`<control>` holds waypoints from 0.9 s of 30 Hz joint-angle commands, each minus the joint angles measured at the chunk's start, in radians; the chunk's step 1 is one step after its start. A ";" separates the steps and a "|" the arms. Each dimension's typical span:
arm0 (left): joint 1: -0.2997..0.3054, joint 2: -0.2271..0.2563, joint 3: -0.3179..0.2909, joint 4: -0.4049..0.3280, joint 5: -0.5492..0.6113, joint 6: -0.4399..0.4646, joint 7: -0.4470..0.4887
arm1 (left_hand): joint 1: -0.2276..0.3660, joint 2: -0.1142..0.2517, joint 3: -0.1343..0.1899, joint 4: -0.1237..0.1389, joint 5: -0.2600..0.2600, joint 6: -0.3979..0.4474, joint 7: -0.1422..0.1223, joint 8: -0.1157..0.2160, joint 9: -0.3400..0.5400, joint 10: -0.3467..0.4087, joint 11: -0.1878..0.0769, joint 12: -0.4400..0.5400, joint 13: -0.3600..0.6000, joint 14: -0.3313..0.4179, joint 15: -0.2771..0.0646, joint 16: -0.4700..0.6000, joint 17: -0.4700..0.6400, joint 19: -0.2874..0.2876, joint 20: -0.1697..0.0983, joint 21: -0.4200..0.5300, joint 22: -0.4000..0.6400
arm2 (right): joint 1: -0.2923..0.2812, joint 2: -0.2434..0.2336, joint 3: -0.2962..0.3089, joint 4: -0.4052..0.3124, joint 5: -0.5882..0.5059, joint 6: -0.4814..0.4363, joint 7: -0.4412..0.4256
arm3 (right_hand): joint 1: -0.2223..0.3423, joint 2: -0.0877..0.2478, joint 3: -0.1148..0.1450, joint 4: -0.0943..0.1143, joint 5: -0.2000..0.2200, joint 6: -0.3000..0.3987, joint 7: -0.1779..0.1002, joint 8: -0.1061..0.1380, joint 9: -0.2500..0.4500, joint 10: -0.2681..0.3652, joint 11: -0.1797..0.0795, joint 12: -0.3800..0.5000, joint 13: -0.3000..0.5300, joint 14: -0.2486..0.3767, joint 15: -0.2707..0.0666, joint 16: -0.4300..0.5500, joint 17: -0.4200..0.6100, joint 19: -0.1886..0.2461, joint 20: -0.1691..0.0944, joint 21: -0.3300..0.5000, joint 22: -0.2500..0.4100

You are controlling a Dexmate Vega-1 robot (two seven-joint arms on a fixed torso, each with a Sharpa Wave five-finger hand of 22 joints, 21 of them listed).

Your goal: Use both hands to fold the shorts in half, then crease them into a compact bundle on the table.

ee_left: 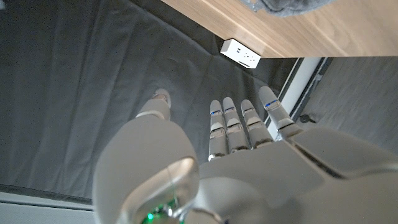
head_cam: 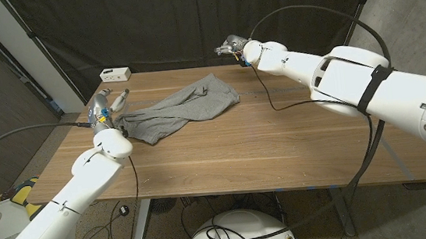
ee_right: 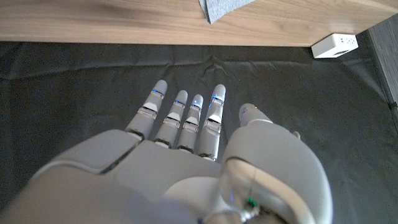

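Dark curtain backs the wooden table; left hand at middle left, fingers spread, holding nothing, poised just beside the cloth's near end, likely to pinch it; grey shorts lie rumpled, unfolded, at upper centre; right hand hovers beyond their far corner, fingers extended, empty; white box upper left.

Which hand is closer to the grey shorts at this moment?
Left. The left hand is raised beside the near-left end of the shorts, almost at the fabric. The right hand is up past the table's far edge, clearly apart from them.
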 commanded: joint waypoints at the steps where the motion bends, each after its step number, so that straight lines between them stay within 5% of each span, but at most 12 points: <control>1: 0.016 0.114 0.051 -0.068 0.120 0.047 -0.089 | -0.024 -0.016 -0.017 -0.006 -0.005 -0.062 -0.027 -0.010 -0.003 -0.031 -0.008 -0.007 0.000 -0.034 0.000 -0.004 -0.002 -0.034 0.011 -0.023 -0.001 | -0.112 -0.082 0.038 0.006 -0.110 0.414 -0.238 | 0.014 0.009 0.025 -0.009 -0.012 -0.043 -0.015 -0.009 0.001 -0.030 -0.003 -0.009 0.004 -0.015 -0.030 -0.006 0.002 0.012 -0.010 0.007 0.001; 7: 0.002 0.147 0.088 -0.105 0.182 0.116 -0.120 | -0.040 -0.044 -0.038 -0.017 -0.009 -0.098 -0.042 -0.006 -0.005 -0.062 -0.036 -0.009 -0.003 -0.066 0.006 -0.006 -0.005 -0.064 0.019 -0.047 -0.004 | -0.202 -0.199 0.094 -0.215 -0.194 0.420 -0.282 | 0.022 0.011 0.043 -0.016 -0.017 -0.071 -0.022 -0.011 0.000 -0.044 -0.010 -0.011 0.003 -0.021 -0.030 -0.011 -0.001 0.017 -0.023 0.008 0.000; 13: -0.042 0.174 0.151 -0.143 0.246 0.234 -0.172 | -0.046 -0.060 -0.050 -0.025 -0.005 -0.126 -0.045 -0.006 -0.006 -0.087 -0.032 -0.011 -0.003 -0.091 0.018 -0.008 -0.006 -0.079 0.029 -0.062 -0.004 | -0.278 -0.298 0.148 -0.427 -0.283 0.387 -0.258 | 0.030 0.012 0.057 -0.023 -0.021 -0.074 -0.024 -0.006 -0.001 -0.034 -0.010 -0.004 0.002 -0.016 -0.036 -0.010 -0.004 0.026 -0.028 0.011 -0.001; 27: -0.189 0.227 0.318 -0.203 0.343 0.476 -0.342 | -0.061 -0.077 -0.066 -0.028 0.000 -0.132 -0.040 0.001 -0.005 -0.117 -0.028 -0.012 -0.003 -0.117 0.033 -0.007 -0.006 -0.090 0.044 -0.078 -0.004 | -0.404 -0.389 0.242 -0.642 -0.457 0.350 -0.285 | 0.035 0.007 0.073 -0.031 -0.026 -0.077 -0.030 -0.001 -0.001 -0.032 -0.016 -0.003 0.002 -0.015 -0.046 -0.012 -0.008 0.031 -0.024 0.011 -0.002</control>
